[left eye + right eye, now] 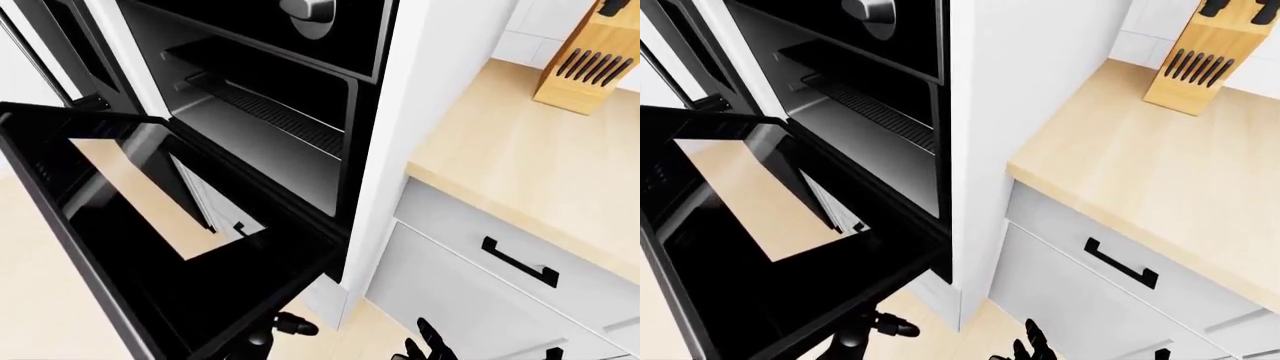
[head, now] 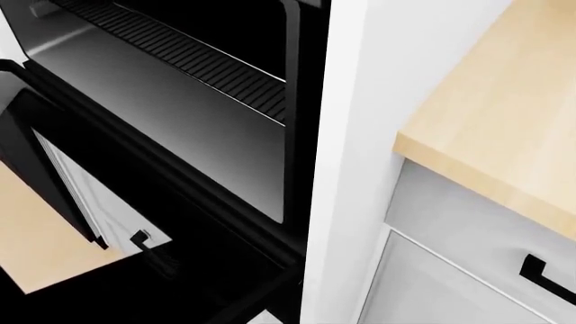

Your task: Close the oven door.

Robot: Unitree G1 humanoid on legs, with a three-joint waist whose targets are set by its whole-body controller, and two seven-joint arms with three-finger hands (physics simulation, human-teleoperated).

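The black oven (image 1: pixel 262 142) stands with its cavity exposed and a wire rack (image 1: pixel 275 114) inside. Its door (image 1: pixel 245 281) hangs down and out toward the bottom left of the left-eye view, about level, with the tan floor showing through its glass pane (image 1: pixel 140 195). My left hand (image 1: pixel 283 328) sits just under the door's free corner, mostly hidden by it. To its right my right hand (image 1: pixel 424 348) pokes in at the bottom edge, fingers spread, holding nothing. The head view shows the cavity floor (image 2: pixel 180 115) and part of the door (image 2: pixel 194 287).
A white cabinet panel (image 1: pixel 425 97) borders the oven on the right. Beyond it lie a wooden counter (image 1: pixel 530 165) with a knife block (image 1: pixel 590 64) and grey drawers with a black handle (image 1: pixel 518 262). A silver knob (image 1: pixel 308 13) sits above the cavity.
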